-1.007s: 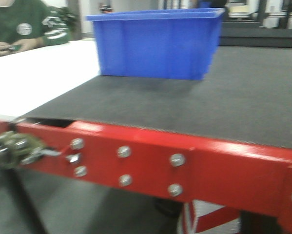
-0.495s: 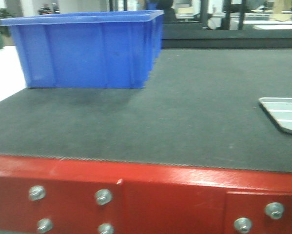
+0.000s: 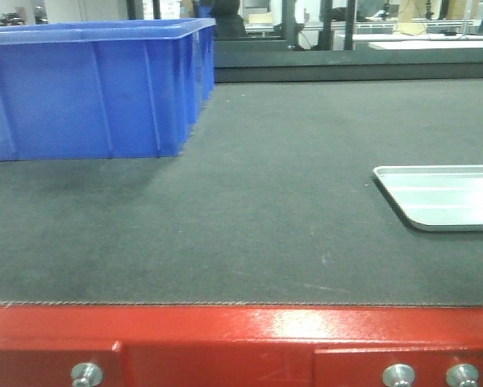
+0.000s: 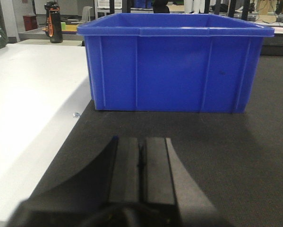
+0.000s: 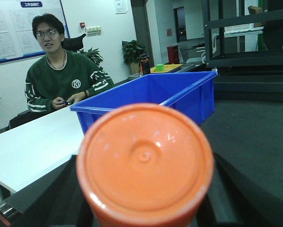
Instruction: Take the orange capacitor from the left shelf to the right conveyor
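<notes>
Conveyor: the broad dark grey textured belt with a glossy red bolted front frame [image 3: 257,242] now fills the front view squarely. Earlier only its left corner and a white table showed, so the view has swung right. The carry is judged nearly over, with set-down next.
Bin: the blue plastic tub [image 3: 88,89] has slid from centre to the left edge and stands on the belt.
Tray: the silver ribbed tray [image 3: 443,197] has come into view, lying on the belt at the right.
Left gripper [image 4: 141,161]: fingers pressed together, nothing between them, low over the belt and facing the bin.
Right gripper [image 5: 145,194]: dark fingers [image 5: 235,198] clamped either side of the capacitor.
Capacitor: the small orange cylinder [image 5: 145,156] is held near the belt's front-left corner. Its flat end faces the wrist camera, so its long axis runs along the line of sight.
</notes>
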Action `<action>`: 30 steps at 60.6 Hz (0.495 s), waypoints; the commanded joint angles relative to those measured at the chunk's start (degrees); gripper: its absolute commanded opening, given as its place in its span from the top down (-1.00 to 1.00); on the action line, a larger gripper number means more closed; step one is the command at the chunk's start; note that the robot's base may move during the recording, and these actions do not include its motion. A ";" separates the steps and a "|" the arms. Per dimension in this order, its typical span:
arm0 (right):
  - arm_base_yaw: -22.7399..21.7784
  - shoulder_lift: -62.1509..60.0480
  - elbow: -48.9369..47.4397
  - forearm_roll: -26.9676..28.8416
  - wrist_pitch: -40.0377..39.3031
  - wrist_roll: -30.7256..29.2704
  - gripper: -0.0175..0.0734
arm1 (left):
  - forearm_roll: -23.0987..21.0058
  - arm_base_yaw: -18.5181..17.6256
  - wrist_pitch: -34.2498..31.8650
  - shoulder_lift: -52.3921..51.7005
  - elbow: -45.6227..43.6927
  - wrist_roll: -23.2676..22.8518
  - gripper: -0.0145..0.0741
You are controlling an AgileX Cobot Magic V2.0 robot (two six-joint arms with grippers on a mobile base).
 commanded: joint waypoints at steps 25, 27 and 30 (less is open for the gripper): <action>-0.14 0.75 -1.65 -0.73 -5.30 -0.73 0.51 | -0.08 0.02 -5.07 -0.46 1.25 0.00 0.96; -0.14 0.75 -1.65 -0.73 -5.30 -0.73 0.51 | -0.08 0.02 -5.07 -0.46 1.25 0.00 0.96; -0.14 0.75 -1.65 -0.73 -5.30 -0.73 0.51 | -0.08 0.02 -5.07 -0.46 1.25 0.00 0.96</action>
